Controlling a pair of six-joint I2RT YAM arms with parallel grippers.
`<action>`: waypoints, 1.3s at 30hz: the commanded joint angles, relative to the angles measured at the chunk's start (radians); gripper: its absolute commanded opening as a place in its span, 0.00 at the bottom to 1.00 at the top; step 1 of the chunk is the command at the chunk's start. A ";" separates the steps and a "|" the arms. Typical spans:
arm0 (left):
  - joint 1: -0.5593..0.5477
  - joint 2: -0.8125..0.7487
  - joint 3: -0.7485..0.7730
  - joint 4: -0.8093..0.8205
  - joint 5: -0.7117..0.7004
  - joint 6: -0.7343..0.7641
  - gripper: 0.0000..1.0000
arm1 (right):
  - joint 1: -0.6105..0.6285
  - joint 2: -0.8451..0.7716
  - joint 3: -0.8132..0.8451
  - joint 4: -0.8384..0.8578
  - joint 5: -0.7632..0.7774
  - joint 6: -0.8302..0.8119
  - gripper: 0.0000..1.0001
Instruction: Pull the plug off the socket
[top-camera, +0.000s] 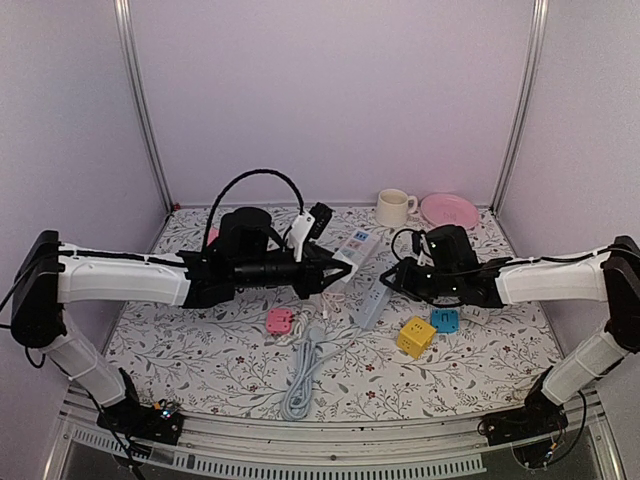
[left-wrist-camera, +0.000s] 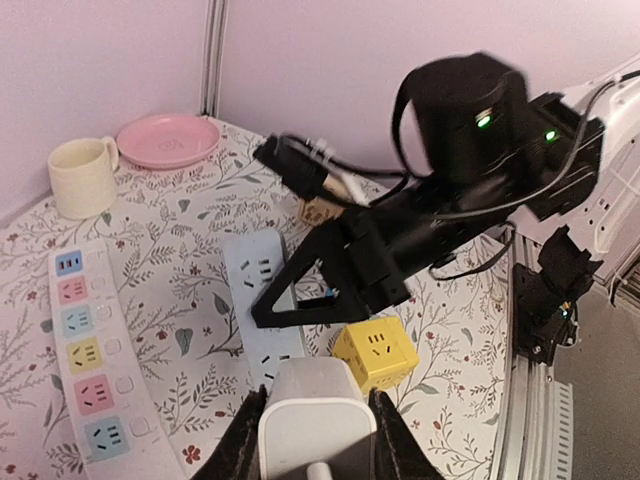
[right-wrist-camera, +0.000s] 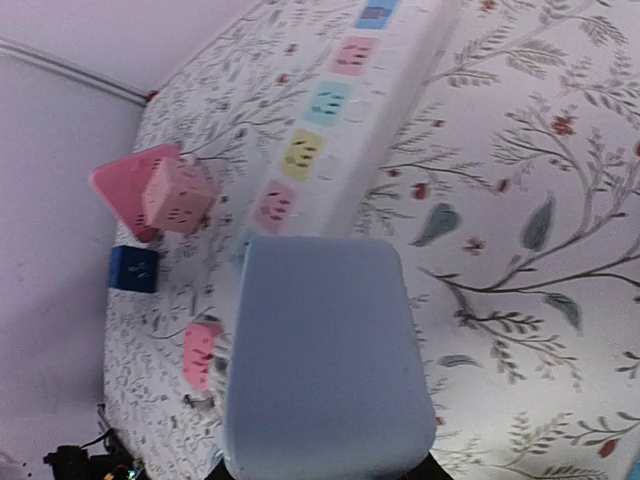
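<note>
Nothing legible for you in any view.

- White power strip (left-wrist-camera: 85, 350): coloured socket panels only. Any fine print is too small to tell.
- Grey-blue power strip (left-wrist-camera: 262, 300): you get socket holes, no lettering that reads.
- Yellow cube socket (left-wrist-camera: 375, 352): same, holes only.
- White plug (left-wrist-camera: 318, 425): the face toward you is plain.
- Cream cup (left-wrist-camera: 82, 177) and pink plate (left-wrist-camera: 167, 140): the sides you see are unmarked.
</note>
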 joint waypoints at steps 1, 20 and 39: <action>-0.010 -0.063 0.037 0.024 -0.009 0.073 0.03 | -0.067 0.045 -0.039 -0.154 0.101 -0.058 0.04; 0.198 -0.157 -0.247 0.010 -0.130 -0.269 0.05 | -0.119 0.124 0.036 -0.117 -0.001 -0.144 0.41; 0.367 -0.193 -0.501 0.017 -0.325 -0.348 0.20 | -0.132 0.006 0.085 -0.250 0.145 -0.239 1.00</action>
